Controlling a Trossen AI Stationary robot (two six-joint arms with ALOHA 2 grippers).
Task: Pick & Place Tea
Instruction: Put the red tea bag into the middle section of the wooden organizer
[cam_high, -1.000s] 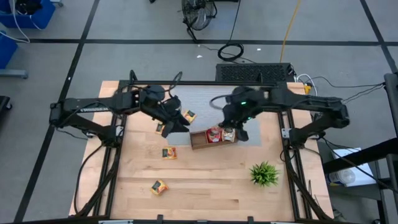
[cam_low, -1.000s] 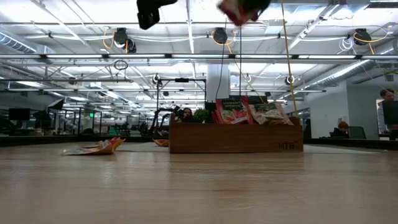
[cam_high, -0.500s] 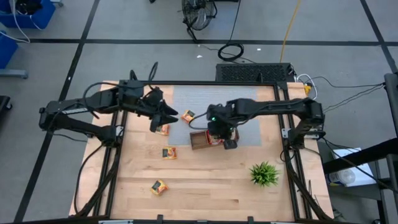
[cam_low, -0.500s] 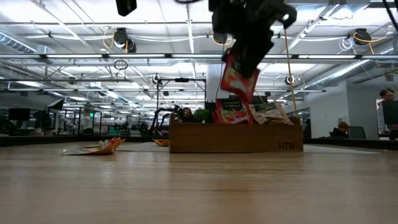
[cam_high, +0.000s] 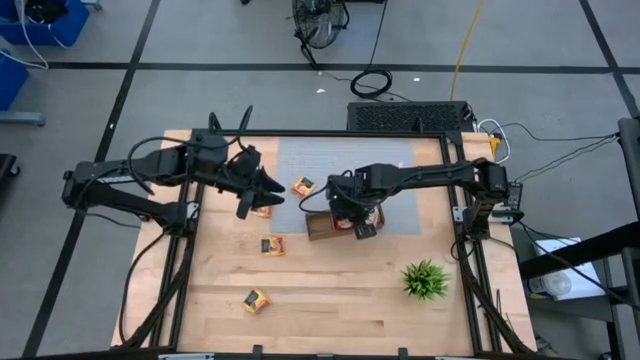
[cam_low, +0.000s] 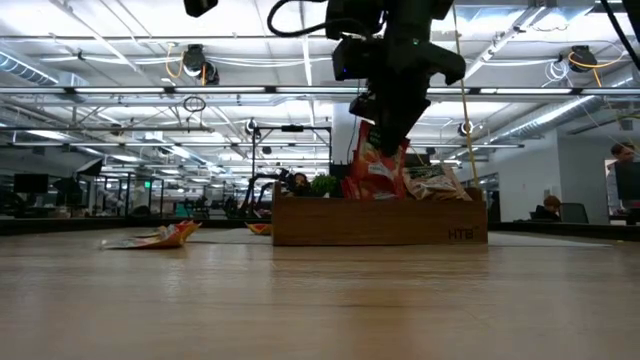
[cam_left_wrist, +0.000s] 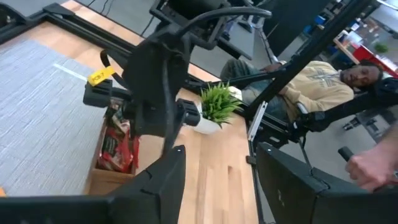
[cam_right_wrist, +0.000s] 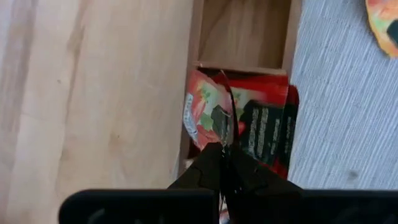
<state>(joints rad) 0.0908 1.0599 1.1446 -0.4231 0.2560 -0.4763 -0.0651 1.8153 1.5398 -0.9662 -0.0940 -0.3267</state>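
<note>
Behind the wooden table (cam_high: 330, 300) stretches an open office hall with ceiling pipes and lamps, and a person in a pale sweatshirt sits beyond the table's frame in the left wrist view. Over the last second the right gripper (cam_right_wrist: 222, 158) has come down from high above the tray (cam_low: 378, 222) until the red sachet (cam_low: 378, 165) pinched between its fingers now dips into the middle compartment, edge-on among the red packets already standing there; the end compartment beside it is bare wood. That puts this sachet at the point of delivery, and I judge that letting go is the step in hand. The fingers are clenched tight on the sachet's top edge, and the right arm reaches in long and low from its base at the table's right side, wrist turned down over the tray. The left gripper (cam_high: 262, 192) has meanwhile swung outward from the tray; its jaws stand partly apart and grasp nothing, and it hovers over the table's left half near an orange sachet (cam_high: 262, 209), with the left arm bent back toward its base. Other loose sachets lie on the grey mat (cam_high: 302, 185), on the bare wood (cam_high: 272, 245) and nearer the front edge (cam_high: 256, 300), so more picks remain. A spiky green plant (cam_high: 425, 279) stands clear of both arms.
</note>
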